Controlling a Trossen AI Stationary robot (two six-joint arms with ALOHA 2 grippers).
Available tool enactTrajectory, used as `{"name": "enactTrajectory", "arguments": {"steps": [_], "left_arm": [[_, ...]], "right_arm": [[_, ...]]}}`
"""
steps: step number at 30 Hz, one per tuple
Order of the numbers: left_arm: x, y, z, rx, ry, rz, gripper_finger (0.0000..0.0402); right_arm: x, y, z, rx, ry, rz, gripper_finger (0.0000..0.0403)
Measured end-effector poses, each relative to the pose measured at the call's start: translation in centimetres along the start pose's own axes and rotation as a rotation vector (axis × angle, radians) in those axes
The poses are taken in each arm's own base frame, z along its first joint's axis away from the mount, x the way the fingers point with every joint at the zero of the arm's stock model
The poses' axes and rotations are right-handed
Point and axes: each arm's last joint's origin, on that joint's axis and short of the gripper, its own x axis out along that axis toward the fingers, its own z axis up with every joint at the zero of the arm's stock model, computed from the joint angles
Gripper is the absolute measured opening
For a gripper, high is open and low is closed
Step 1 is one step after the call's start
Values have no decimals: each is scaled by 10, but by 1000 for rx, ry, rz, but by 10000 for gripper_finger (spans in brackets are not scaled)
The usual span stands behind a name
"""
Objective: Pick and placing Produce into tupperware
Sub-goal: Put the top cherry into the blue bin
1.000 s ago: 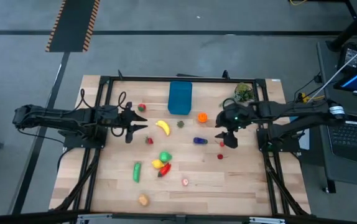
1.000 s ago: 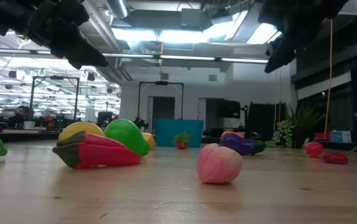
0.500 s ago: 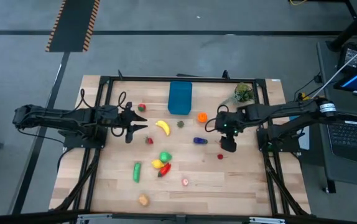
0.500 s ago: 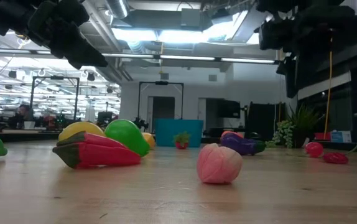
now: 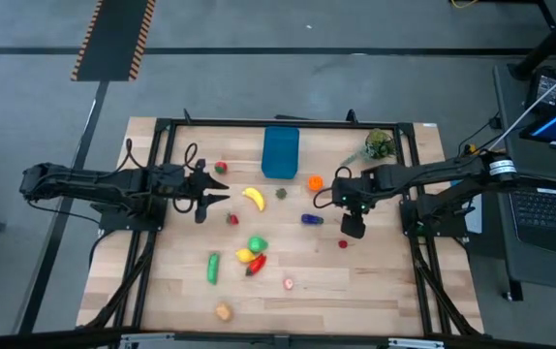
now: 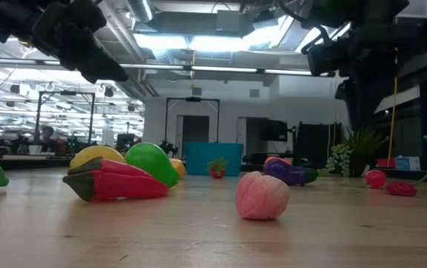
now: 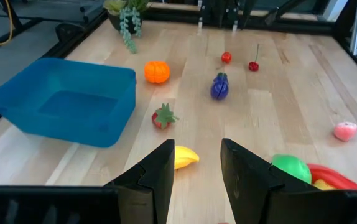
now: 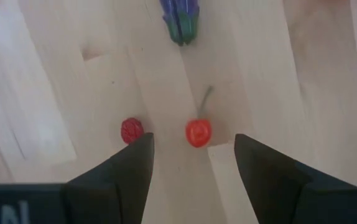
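The left hand (image 5: 222,199) hovers over the left side of the wooden counter (image 5: 181,281), its fingers a little apart and clamped on nothing, pointed toward the yellow banana (image 5: 253,198), which lies just beyond its tips; in the left wrist view the banana's end shows between the two dark fingers (image 7: 155,177). A small strawberry (image 5: 221,167) lies near the hand toward the far edge, and another red piece (image 5: 231,219) sits just beside the banana. Lower down the counter lie a green cucumber (image 5: 213,268), a cluster of a green round fruit (image 5: 258,243), a yellow piece and a red pepper (image 5: 257,264) touching one another, a pink piece (image 5: 288,284) and a tan piece (image 5: 223,311) near the front edge. The teal-blue tupperware (image 5: 280,151) stands at the far middle of the counter, with no produce in it in the left wrist view. To its right lie a small orange pumpkin (image 5: 315,181) and a purple eggplant (image 5: 311,219). The right hand (image 8: 191,158) hangs over the right part of the counter, fingers wide apart and holding nothing, directly above a red cherry (image 8: 198,132) with a stem, a small raspberry-like berry (image 8: 132,130) beside it. A leafy green sprig (image 5: 380,145) sits at the far right corner
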Motion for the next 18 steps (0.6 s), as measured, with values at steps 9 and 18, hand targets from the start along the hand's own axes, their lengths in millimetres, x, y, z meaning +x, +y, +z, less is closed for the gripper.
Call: {"name": "enactTrajectory", "arguments": {"steps": [9,18], "left_arm": [[0,0,-2,2,24,3,124],[0,0,-2,2,22,2,124]], "right_arm": [[5,3,-6,7,17,-6,225],[26,1,-17,15,23,-19,225]]}}
